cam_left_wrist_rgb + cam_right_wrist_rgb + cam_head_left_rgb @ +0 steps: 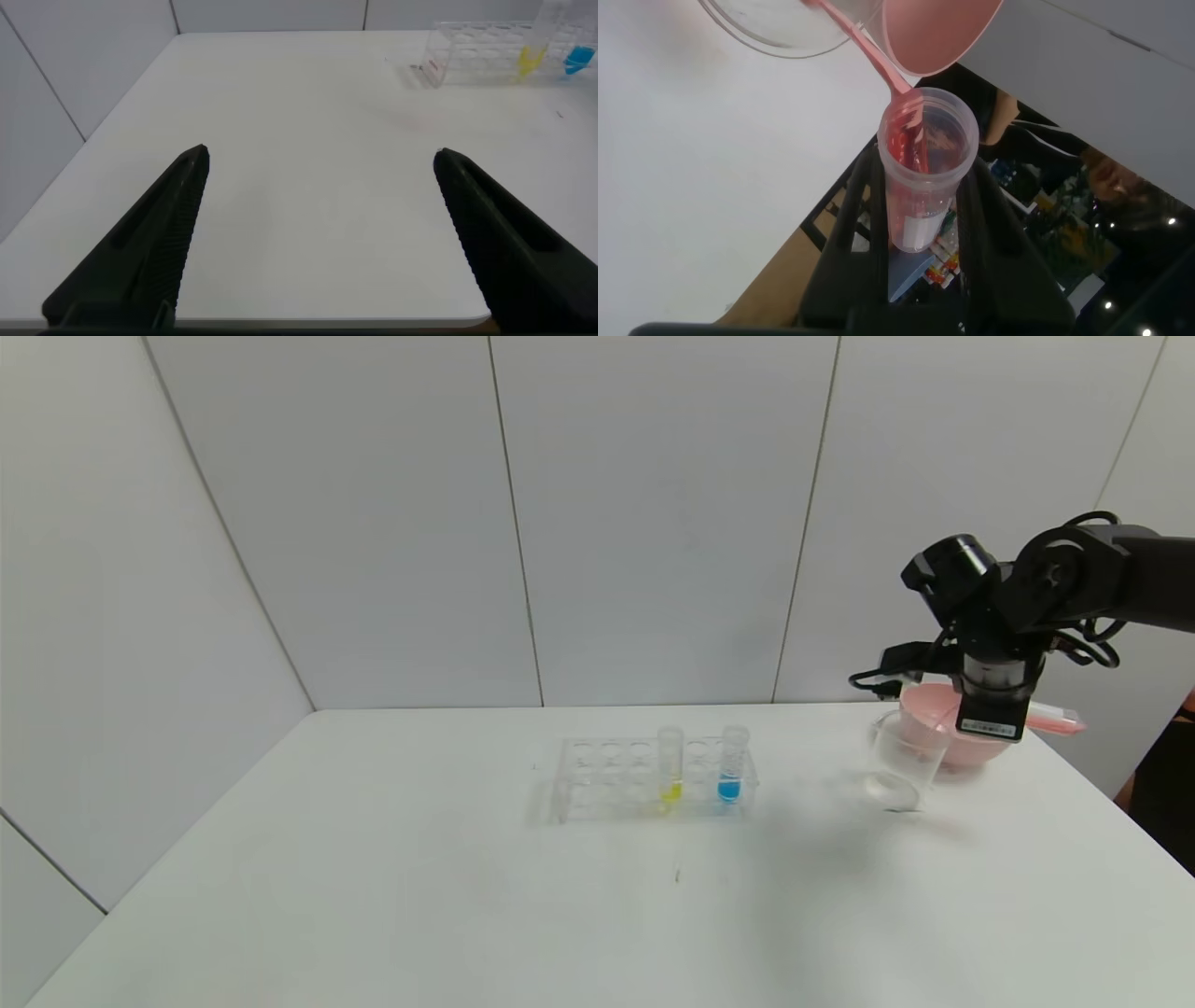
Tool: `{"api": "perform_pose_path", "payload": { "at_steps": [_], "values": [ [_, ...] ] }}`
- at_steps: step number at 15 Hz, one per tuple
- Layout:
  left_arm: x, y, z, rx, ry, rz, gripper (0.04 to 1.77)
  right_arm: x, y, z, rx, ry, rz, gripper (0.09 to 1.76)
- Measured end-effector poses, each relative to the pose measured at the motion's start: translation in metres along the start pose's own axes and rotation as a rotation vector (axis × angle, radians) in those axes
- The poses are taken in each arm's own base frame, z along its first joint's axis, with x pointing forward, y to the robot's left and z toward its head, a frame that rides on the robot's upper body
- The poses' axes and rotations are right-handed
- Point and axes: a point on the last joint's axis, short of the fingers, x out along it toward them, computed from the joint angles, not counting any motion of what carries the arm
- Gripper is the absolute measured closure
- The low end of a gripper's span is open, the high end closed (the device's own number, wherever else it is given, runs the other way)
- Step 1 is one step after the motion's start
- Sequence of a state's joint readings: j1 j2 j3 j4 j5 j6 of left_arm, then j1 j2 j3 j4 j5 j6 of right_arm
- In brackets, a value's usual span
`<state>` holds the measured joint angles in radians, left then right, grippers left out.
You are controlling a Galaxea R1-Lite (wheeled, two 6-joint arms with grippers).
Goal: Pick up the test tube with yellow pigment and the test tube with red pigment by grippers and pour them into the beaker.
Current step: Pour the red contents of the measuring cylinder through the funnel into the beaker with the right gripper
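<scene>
The right arm reaches in from the right, wrist bent downward, its gripper (920, 219) clamped on a tube. The left gripper (322, 163) points nearly level, fingers (149, 243) spread wide.

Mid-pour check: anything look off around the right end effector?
No. The right end effector holds the test tube with red pigment aimed at the pink bowl, beside the beaker rather than over it, so the pour may miss. No spill shows on the table.

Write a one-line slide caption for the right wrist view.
Right gripper holds the red test tube beside the pink bowl.
</scene>
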<state>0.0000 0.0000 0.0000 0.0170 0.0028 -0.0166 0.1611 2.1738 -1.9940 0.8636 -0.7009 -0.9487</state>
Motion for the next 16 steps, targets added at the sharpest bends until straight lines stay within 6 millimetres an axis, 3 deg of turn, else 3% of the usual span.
{"api": "perform_pose_path", "payload": {
  "at_steps": [16],
  "values": [
    [0.000,0.000,0.000,0.000,0.000,0.000,0.09,-0.005,0.013,0.013,-0.109,0.121,-0.081,1.36]
  ]
}}
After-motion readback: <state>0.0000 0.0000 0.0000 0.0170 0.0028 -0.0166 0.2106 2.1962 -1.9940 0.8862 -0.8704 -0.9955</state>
